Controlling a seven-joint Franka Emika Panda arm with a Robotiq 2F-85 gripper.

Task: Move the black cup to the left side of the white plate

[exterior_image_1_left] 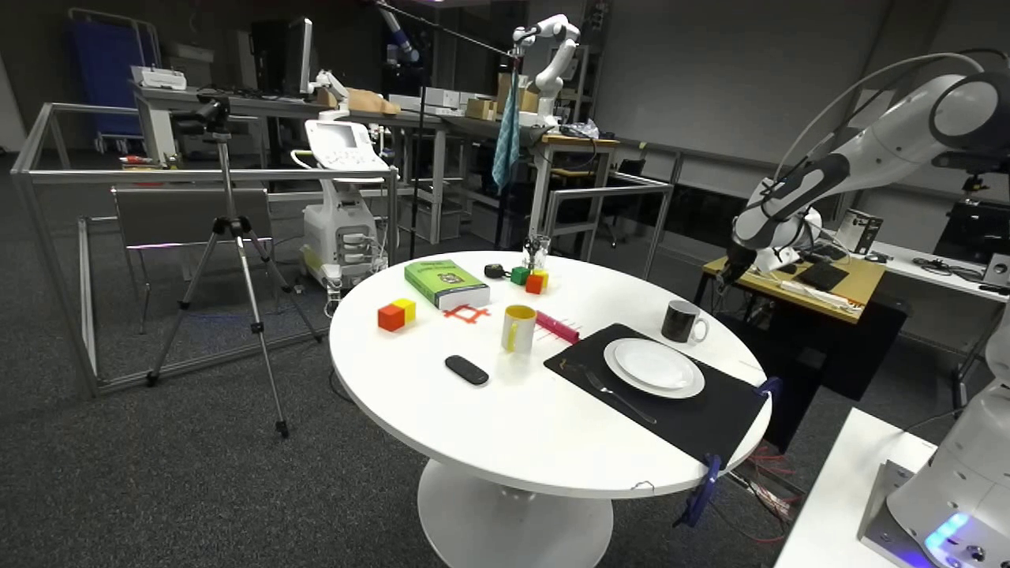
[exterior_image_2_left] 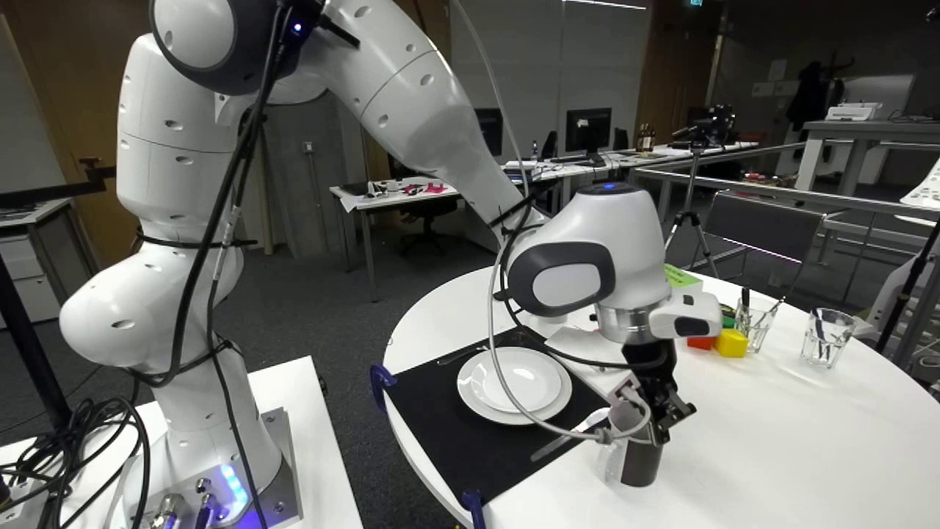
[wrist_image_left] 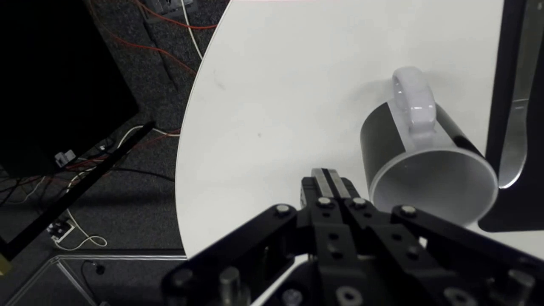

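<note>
tbh the gripper (wrist_image_left: 330,182) is pinched together right by the black cup (wrist_image_left: 429,170), but too high for drifting sideways to tip it

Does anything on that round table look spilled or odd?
No spill shows; the black cup stands upright. Oddest, perhaps, are the blue clamps at two corners of the black mat: workshop gear near the white plates.

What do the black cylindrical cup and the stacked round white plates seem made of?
Black cylindrical cup: probably glazed ceramic; in the wrist view its white handle shows glossy highlights. Stacked round white plates: likely ceramic too, smooth and plain white, though melamine could look the same.
</note>
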